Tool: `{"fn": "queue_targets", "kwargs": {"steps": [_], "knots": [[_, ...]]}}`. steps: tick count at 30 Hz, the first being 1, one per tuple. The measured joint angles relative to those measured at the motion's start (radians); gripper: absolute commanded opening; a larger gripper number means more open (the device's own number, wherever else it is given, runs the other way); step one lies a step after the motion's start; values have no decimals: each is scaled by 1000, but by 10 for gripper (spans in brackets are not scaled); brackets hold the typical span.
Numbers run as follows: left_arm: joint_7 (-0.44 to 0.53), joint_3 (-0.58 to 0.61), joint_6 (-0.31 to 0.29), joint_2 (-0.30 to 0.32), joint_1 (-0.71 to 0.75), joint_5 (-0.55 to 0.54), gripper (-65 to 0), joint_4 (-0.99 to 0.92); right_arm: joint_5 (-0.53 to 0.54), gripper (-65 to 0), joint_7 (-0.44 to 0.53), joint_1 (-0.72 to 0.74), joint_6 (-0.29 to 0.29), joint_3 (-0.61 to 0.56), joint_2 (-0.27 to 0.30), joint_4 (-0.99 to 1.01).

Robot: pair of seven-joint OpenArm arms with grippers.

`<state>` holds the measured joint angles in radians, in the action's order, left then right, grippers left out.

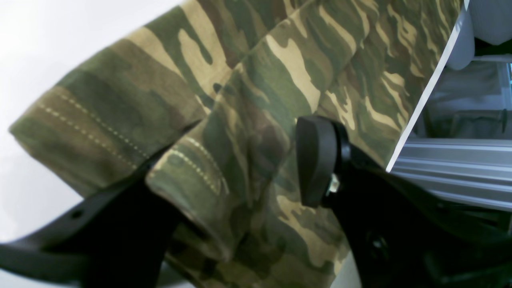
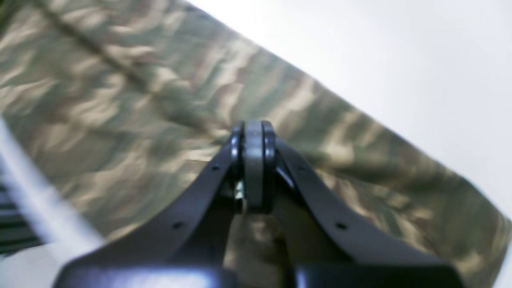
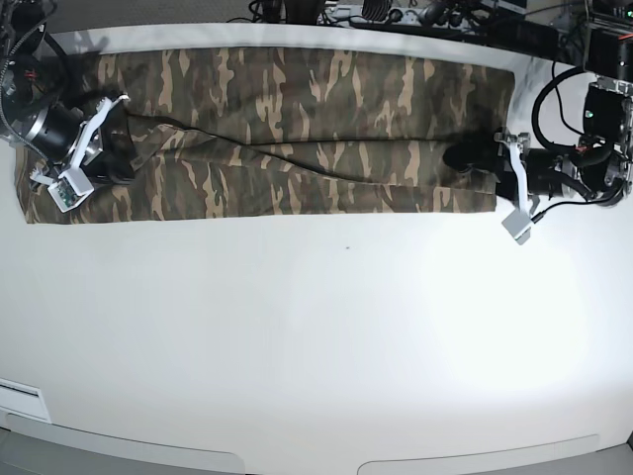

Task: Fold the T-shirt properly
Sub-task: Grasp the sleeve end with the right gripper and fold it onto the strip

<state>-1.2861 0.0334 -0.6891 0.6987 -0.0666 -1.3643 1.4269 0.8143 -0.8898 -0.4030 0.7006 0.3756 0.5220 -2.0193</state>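
The camouflage T-shirt [image 3: 297,139] lies folded into a long strip across the back of the white table [image 3: 326,327]. My right gripper [image 3: 121,148] is at the strip's left end. In the right wrist view its pads [image 2: 254,160] are pressed together above the T-shirt [image 2: 120,104], and the picture is blurred. My left gripper [image 3: 465,156] is at the strip's right end. In the left wrist view it [image 1: 236,168] stands open with a stitched hem fold of the T-shirt [image 1: 248,100] between the jaws; one black pad [image 1: 316,160] shows clearly.
Cables and equipment [image 3: 593,109] crowd the back right and the back edge. An aluminium rail [image 1: 452,168] runs just past the table edge beside my left gripper. Bare white table [image 1: 36,48] lies beyond the hem.
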Motion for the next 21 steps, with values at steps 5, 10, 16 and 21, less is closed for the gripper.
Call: {"fn": "queue_targets", "kwargs": {"steps": [5, 10, 16, 21], "knots": [[0, 0, 0, 0, 0, -8, -307, 0, -145, -650, 31, 23, -7, 0, -27, 97], [0, 0, 0, 0, 0, -8, -307, 0, -148, -650, -64, 18, -4, 0, -28, 168], [0, 0, 0, 0, 0, -7, -307, 0, 42, -650, -306, 9, -4, 0, -24, 133], [0, 0, 0, 0, 0, -8, -307, 0, 148, -650, -474, -26, -4, 0, -22, 68]]}}
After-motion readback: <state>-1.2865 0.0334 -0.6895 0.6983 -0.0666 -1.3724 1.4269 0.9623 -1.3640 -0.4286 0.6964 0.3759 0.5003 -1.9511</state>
